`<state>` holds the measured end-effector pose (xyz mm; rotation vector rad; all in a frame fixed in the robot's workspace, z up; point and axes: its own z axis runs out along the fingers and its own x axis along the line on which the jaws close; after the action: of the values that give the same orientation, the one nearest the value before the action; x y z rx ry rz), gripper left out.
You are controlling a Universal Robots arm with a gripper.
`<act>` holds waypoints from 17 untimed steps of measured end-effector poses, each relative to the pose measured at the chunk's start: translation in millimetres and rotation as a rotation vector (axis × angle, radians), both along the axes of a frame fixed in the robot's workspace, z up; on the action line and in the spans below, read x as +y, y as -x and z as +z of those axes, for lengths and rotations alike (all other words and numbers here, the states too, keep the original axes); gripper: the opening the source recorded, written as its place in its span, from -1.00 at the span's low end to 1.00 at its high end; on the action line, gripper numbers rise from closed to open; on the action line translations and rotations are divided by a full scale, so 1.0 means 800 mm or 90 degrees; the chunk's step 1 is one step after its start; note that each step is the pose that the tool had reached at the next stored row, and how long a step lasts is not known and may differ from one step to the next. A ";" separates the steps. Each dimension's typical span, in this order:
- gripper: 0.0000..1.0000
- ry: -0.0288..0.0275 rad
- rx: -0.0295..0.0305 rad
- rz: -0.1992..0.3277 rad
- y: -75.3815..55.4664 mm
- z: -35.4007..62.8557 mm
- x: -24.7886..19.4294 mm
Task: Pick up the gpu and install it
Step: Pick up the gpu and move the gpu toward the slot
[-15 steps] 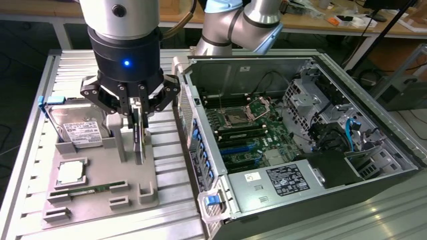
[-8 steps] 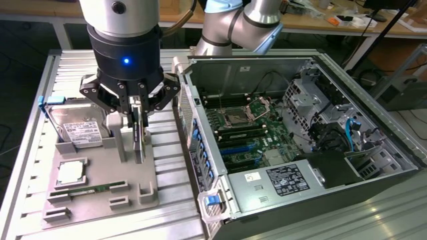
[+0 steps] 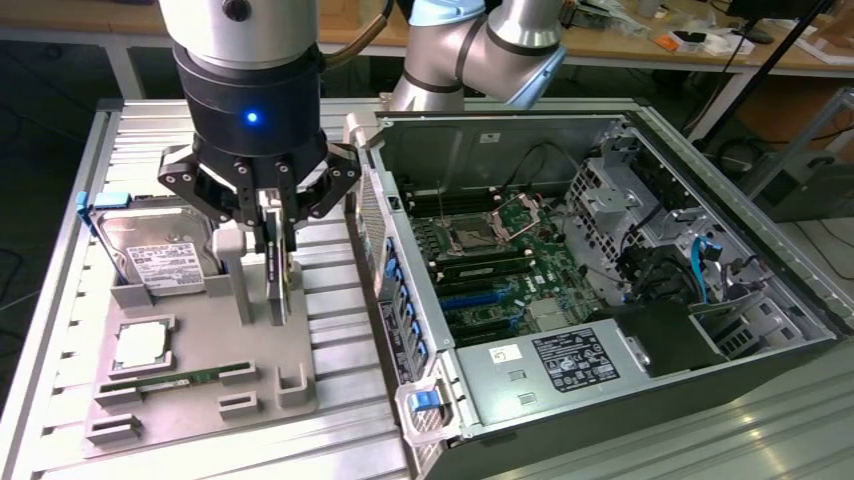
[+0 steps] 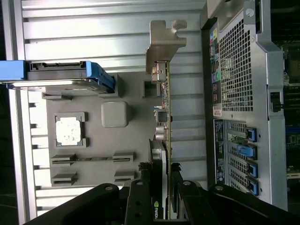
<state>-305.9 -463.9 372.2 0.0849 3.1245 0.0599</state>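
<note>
Gripper [image 3: 274, 245] is pinched narrow on the top edge of the gpu [image 3: 278, 285]. The card hangs upright above the grey tray [image 3: 254, 370], bracket [image 4: 165, 40] at the end away from the fingers. I'm guessing it was parked upright so the jaws can squeeze both flat faces from above. Hard drive [image 3: 154, 255] leans just beside it. Further off, the PC case [image 3: 400, 300] lies open on its side, motherboard [image 3: 501, 270] facing up.

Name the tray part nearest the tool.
The gpu, the thin card with a silvery bracket, clamped in the tool. Hard drive, processor and memory stick sit apart.
</note>
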 end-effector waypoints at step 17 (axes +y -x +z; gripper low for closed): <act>-0.47 -0.0001 0.0006 0.000 0.000 0.010 0.0000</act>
<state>-305.9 -463.9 380.1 0.0850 3.1254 0.0600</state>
